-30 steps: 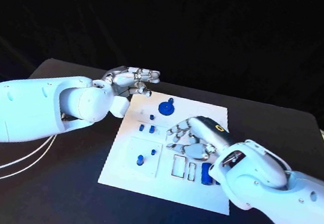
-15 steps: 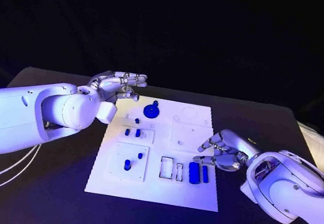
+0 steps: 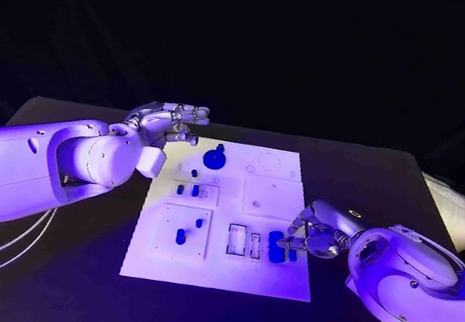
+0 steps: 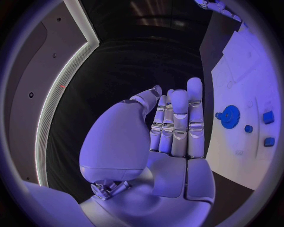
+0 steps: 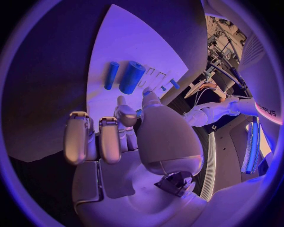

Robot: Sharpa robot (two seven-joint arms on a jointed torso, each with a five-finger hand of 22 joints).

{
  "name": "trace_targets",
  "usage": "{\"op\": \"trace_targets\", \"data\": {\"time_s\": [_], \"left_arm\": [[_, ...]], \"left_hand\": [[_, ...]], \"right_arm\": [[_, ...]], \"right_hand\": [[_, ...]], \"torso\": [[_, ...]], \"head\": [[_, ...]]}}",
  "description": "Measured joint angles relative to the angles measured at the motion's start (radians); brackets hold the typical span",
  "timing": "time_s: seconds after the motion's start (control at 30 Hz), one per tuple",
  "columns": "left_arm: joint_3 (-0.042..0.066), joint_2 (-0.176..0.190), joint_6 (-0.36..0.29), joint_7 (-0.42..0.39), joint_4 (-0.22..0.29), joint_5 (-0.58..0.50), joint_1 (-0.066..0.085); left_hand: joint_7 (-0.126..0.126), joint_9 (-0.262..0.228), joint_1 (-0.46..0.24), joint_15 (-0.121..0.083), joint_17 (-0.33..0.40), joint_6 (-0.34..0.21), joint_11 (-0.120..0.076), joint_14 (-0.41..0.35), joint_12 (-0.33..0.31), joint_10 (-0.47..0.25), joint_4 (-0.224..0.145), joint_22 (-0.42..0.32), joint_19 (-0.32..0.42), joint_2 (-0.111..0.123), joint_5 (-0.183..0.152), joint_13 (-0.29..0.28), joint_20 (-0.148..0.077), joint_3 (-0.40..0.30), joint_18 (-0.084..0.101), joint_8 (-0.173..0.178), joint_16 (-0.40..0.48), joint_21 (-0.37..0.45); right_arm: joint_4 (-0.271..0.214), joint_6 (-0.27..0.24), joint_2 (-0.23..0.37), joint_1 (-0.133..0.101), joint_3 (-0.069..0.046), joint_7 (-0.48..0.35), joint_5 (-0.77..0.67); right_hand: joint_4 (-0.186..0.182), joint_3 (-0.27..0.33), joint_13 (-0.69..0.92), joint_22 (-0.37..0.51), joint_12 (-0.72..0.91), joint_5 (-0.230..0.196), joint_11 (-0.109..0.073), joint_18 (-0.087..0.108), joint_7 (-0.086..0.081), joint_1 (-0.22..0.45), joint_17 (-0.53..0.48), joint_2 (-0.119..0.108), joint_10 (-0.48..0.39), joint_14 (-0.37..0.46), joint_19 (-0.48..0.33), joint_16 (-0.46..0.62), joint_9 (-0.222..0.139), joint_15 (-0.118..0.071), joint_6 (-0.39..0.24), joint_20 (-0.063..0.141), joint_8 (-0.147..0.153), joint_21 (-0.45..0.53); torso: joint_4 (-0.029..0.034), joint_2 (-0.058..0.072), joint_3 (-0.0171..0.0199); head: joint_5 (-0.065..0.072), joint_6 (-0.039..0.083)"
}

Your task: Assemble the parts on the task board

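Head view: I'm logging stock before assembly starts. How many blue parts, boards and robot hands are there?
Blue parts: 9, as far as can be made out
Task board: 1
Hands: 2, the left hand and the right hand
Total: 12

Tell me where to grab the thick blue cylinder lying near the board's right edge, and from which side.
Grip the thick blue cylinder across its middle, coming from above. It lies flat on the task board with a thinner blue piece close alongside, so fingers probably fit best over its rounded long sides. The right hand hovers nearest.
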State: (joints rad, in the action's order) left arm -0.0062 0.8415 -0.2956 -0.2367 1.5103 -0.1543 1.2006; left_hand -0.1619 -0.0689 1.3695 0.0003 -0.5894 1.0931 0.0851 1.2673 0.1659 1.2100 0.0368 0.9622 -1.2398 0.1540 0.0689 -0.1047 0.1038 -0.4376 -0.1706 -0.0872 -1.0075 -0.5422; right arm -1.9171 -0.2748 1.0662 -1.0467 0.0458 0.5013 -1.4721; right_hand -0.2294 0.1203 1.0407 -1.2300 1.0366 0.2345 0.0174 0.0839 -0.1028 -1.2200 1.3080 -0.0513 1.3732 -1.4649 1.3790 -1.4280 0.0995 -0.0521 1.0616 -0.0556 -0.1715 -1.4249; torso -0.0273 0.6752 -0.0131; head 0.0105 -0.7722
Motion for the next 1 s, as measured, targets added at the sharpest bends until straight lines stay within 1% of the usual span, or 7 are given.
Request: {"op": "trace_targets", "data": {"time_s": [0.03,0.1,0.4,0.57,0.73,0.9,1.0], "left_arm": [[0.0,0.0,0.0,0.0,0.0,0.0,0.0],[0.0,0.0,0.0,0.0,0.0,0.0,0.0],[0.0,0.002,0.001,0.001,0.0,0.0,0.0],[0.0,0.003,0.001,0.002,0.0,0.0,0.0],[0.0,0.005,0.001,0.002,0.0,0.0,0.0],[-0.001,0.005,0.001,0.002,0.0,0.001,0.0],[-0.001,0.005,0.001,0.003,0.001,0.001,0.0]], "left_hand": [[0.0,0.0,0.0,0.0,0.0,0.0,0.0,0.0,0.0,0.0,0.0,0.0,0.0,0.0,0.0,0.0,0.0,0.0,0.0,0.0,0.0,0.0],[0.0,0.0,0.0,0.0,0.0,0.0,0.0,0.0,0.0,0.0,0.0,0.0,0.0,0.0,0.0,0.0,0.0,0.0,0.0,0.0,0.0,0.0],[0.0,0.0,0.0,0.0,0.0,0.0,0.0,0.0,0.0,0.0,0.0,0.0,0.0,0.0,0.0,0.0,0.0,0.0,0.0,0.0,0.0,0.0],[0.0,0.0,0.0,0.0,0.0,0.0,0.0,0.0,0.0,0.0,0.0,0.0,0.0,0.0,0.0,0.0,0.0,0.0,0.0,0.0,0.0,0.0],[0.0,0.0,0.0,0.0,0.0,0.0,0.0,0.0,0.0,0.0,0.0,0.0,0.0,0.0,0.0,0.0,0.0,0.0,0.0,0.0,0.0,0.0],[0.0,0.0,0.0,0.0,0.0,0.0,0.0,0.0,0.0,0.0,0.0,0.0,0.0,0.0,0.0,0.0,0.0,0.0,0.0,0.0,0.0,0.0],[0.0,0.0,0.0,0.0,0.0,0.0,0.0,0.0,0.0,0.0,0.0,0.0,0.0,0.0,0.0,0.0,0.0,0.0,0.0,0.0,0.0,0.0]], "right_arm": [[0.002,0.002,-0.003,0.001,0.0,0.005,-0.005],[0.006,0.007,-0.01,0.006,0.0,0.015,-0.015],[0.024,0.02,-0.047,0.027,0.0,0.04,-0.038],[0.038,0.027,-0.062,0.035,0.0,0.046,-0.047],[0.057,0.039,-0.077,0.041,0.0,0.052,-0.061],[0.071,0.045,-0.096,0.046,-0.002,0.056,-0.077],[0.073,0.045,-0.102,0.048,-0.004,0.057,-0.082]], "right_hand": [[-0.004,0.004,0.002,0.0,0.0,0.0,0.0,0.0,0.0,0.0,0.0,0.0,0.0,0.0,0.0,0.0,0.0,0.0,0.0,0.0,-0.002,0.0],[-0.017,0.007,0.005,0.0,0.0,0.006,0.0,0.0,0.0,0.001,0.0,0.01,0.0,0.0,0.0,0.0,0.002,0.0,0.0,0.0,-0.002,0.0],[-0.027,0.013,0.007,0.0,0.0,0.006,0.0,0.0,0.0,-0.004,0.0,0.015,0.0,0.0,0.0,0.0,0.003,0.0,0.0,0.0,-0.006,0.0],[-0.029,0.015,0.009,0.0,0.0,0.012,-0.003,0.0,0.0,-0.005,0.0,0.015,-0.003,0.0,0.0,0.0,0.004,0.0,0.0,0.0,-0.011,0.0],[-0.034,0.02,0.014,-0.001,0.0,0.023,-0.003,0.0,0.003,-0.016,0.0,0.026,-0.003,0.0,0.0,0.0,0.009,0.0,0.003,0.0,-0.018,0.0],[-0.034,0.02,0.022,-0.001,0.0,0.048,-0.003,0.0,0.009,-0.037,0.0,0.047,-0.003,0.0,0.0,-0.004,0.014,0.0,0.009,0.0,-0.03,0.0],[-0.039,0.019,0.024,-0.001,-0.001,0.05,-0.003,0.0,0.011,-0.045,0.0,0.055,-0.003,0.0,0.0,-0.004,0.017,0.0,0.011,0.0,-0.033,0.0]], "torso": [[-0.0005,0.0,0.0],[-0.0008,0.0,0.0],[-0.0017,0.001,0.0],[-0.0016,0.001,-0.0003],[-0.0014,0.001,-0.0006],[-0.0014,0.001,-0.0012],[-0.0011,0.0,-0.0012]], "head": [[-0.001,0.0],[-0.001,0.0],[-0.005,-0.004],[-0.007,-0.006],[-0.009,-0.009],[-0.011,-0.011],[-0.012,-0.012]]}}
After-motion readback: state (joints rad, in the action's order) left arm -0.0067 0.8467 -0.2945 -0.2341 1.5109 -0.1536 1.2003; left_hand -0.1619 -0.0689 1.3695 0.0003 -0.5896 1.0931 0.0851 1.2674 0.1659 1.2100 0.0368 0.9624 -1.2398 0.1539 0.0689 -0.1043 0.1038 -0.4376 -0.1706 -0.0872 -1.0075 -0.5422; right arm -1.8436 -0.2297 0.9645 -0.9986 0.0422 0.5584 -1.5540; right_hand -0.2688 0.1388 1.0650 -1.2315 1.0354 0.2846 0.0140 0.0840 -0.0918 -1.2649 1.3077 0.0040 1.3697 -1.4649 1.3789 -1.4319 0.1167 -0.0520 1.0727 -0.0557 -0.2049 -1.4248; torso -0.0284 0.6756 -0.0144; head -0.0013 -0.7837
